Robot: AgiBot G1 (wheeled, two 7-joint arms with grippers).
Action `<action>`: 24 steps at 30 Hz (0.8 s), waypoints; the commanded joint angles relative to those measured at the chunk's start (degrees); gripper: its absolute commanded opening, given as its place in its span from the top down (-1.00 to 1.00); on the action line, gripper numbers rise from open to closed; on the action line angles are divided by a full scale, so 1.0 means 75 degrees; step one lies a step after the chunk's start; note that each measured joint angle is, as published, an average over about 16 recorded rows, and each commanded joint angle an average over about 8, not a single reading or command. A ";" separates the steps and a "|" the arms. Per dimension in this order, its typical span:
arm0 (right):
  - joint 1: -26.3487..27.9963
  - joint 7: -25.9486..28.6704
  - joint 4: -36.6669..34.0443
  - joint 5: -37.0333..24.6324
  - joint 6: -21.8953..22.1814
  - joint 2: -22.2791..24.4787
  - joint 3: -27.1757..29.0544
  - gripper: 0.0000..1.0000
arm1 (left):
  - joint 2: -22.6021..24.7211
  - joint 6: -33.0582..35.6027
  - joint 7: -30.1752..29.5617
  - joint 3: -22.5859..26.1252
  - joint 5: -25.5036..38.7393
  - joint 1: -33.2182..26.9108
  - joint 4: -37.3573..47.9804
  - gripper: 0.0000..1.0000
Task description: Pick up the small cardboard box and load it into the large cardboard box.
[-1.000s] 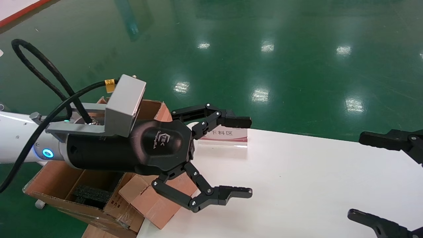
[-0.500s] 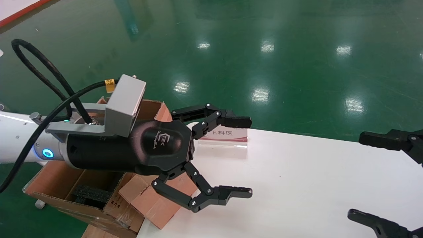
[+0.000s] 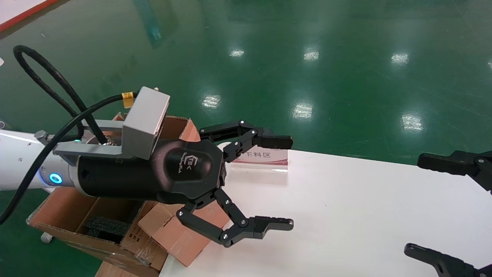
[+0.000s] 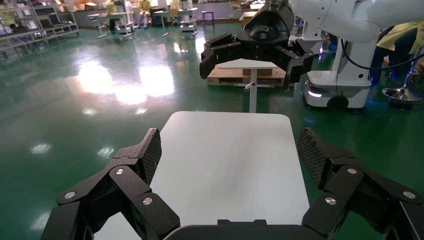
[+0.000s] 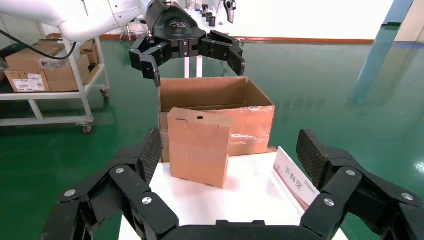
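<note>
Small cardboard box stands upright at the white table's end, just before the large cardboard box. Nothing has shifted across the last second: left gripper hovers above it, spread and empty; right gripper waits, spread. Pickup hasn't begun.

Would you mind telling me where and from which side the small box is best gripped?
Probably across its two narrow sides, near mid-height. The small box stands upright at the table end nearest the large box, its broad face toward the open right gripper. The left gripper, open above it, could instead come from above.
</note>
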 commanded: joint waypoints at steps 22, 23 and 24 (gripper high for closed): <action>0.0004 -0.0008 -0.0006 0.0009 0.0003 0.0004 -0.0013 -1.00 | 0.0029 0.0766 -0.1118 0.2585 0.4332 -0.3634 -0.0333 -1.00; 0.0005 -0.0008 -0.0006 0.0009 0.0003 0.0004 -0.0014 -1.00 | 0.0045 0.0776 -0.1313 0.2814 0.4392 -0.3831 -0.0320 -1.00; 0.0005 -0.0008 -0.0006 0.0009 0.0003 0.0005 -0.0014 -1.00 | 0.0053 0.0780 -0.1509 0.3024 0.4420 -0.4007 -0.0305 -1.00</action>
